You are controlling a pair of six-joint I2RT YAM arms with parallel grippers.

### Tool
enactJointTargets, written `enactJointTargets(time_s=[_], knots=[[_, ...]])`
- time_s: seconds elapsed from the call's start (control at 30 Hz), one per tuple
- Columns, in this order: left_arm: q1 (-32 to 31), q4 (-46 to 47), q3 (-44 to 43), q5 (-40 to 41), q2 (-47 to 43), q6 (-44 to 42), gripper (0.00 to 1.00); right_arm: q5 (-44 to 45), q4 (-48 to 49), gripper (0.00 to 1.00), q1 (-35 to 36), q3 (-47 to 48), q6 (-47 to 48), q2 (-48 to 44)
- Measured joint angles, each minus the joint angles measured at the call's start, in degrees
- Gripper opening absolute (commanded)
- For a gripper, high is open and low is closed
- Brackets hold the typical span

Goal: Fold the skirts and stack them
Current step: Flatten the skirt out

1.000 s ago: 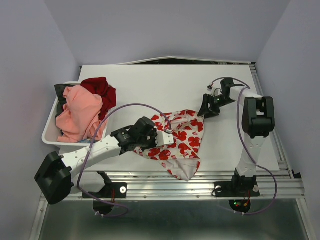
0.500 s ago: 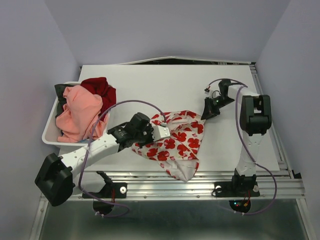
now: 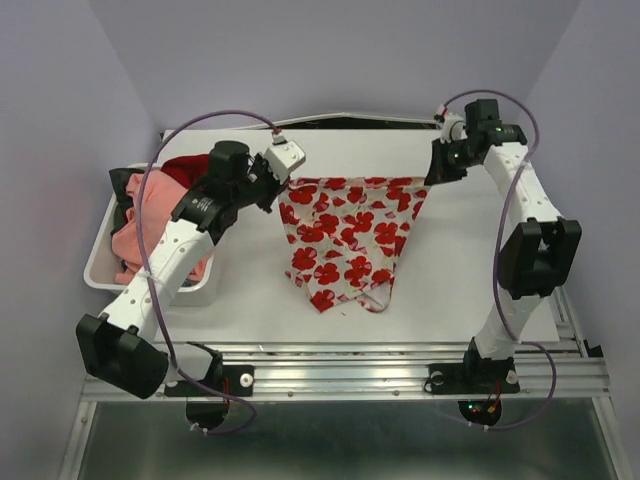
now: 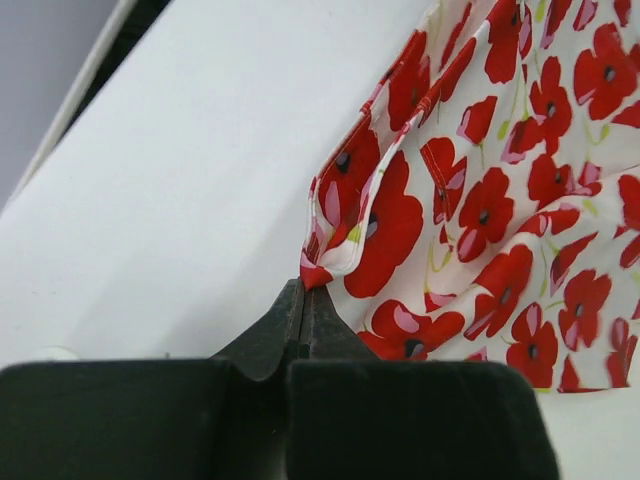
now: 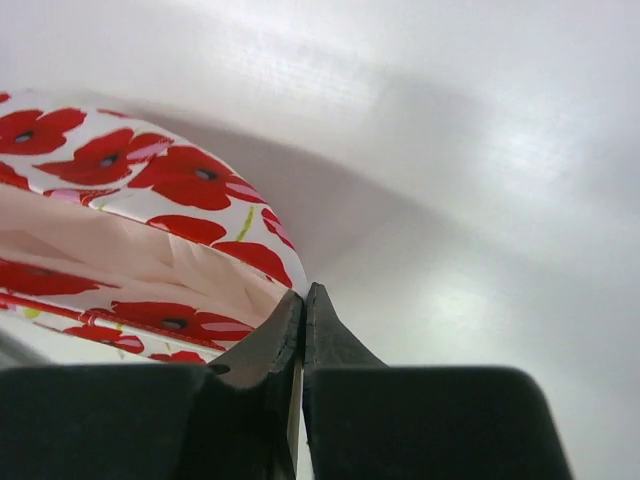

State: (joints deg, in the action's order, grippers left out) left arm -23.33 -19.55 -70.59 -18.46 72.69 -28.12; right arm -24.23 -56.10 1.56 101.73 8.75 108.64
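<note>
Top external view: held poppy-print skirt [image 3: 345,225] stretched between left gripper [image 4: 304,292] and right gripper [image 5: 303,292] over the far half of the table [image 3: 470,285], jaws pinched on both upper corners. Probably needed equal tension, raising together.

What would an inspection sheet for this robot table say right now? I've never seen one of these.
Surface: white table.
Job's things: floral skirt stretched between both tools by its top corners; pink skirt and dark red garment piled in a white bin at the left.
Clutter: nothing seen.
Grippers: left tool shut on the floral skirt's left corner; right tool shut on its right corner.
Cables: purple cables loop over each arm, off the cloth.
Surroundings: plain walls; metal frame at the near edge.
</note>
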Motion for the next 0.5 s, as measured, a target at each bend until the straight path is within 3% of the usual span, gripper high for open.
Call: enactJointTargets(time_s=[0.13, 0.23, 0.5], knots=[[0.6, 1.4, -8.6, 0.2, 2.6, 0.7, 0.0, 7.1, 1.1, 0.01, -0.2, 12.2, -2.2, -3.5], [0.6, 3.0, -10.9, -0.3, 2.7, 0.0, 0.0, 10.4, 2.7, 0.01, -0.3, 15.7, -2.9, -6.5], [0.4, 1.6, 0.2, -7.5, -8.6, -5.5, 0.0, 13.9, 4.2, 0.01, -0.2, 5.9, -2.4, -21.9]])
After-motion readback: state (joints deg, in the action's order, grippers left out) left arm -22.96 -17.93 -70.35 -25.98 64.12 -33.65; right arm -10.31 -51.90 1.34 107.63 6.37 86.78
